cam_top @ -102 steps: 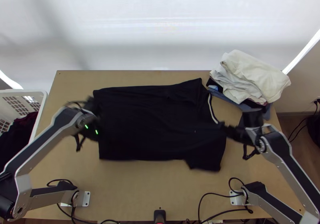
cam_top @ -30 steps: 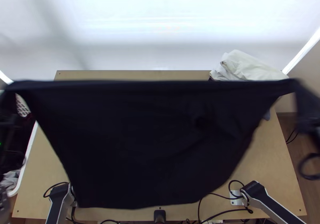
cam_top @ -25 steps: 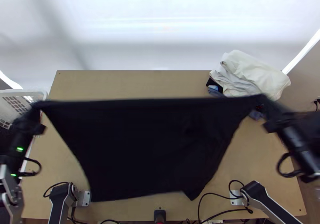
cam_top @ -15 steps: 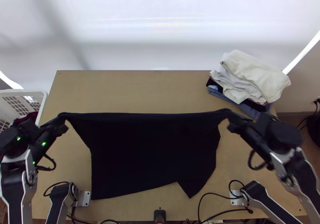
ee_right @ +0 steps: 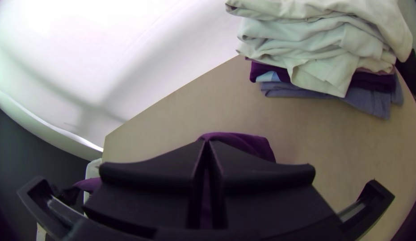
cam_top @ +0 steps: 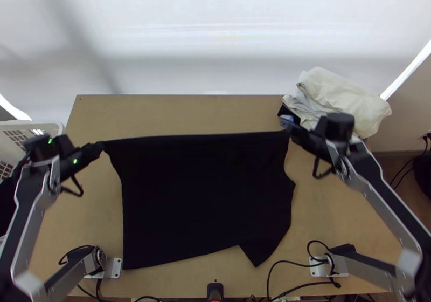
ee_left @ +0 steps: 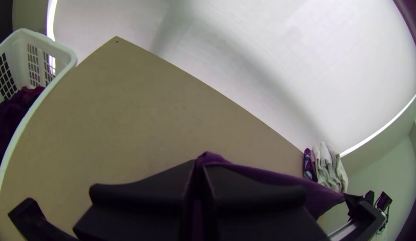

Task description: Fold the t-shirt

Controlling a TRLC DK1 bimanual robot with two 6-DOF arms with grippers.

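T-shirt [cam_top: 204, 199], dark, near part spread on the wooden table [cam_top: 183, 113], one side edge by the arm bases. Far edge is strung between both grippers. Left gripper [cam_top: 101, 147]: fingers together, clamped on the cloth at that edge's left end. Right gripper [cam_top: 289, 134]: fingers also closed, pinching the right end. Beyond it, stack of folded clothes [cam_top: 345, 100] at the table's far right corner
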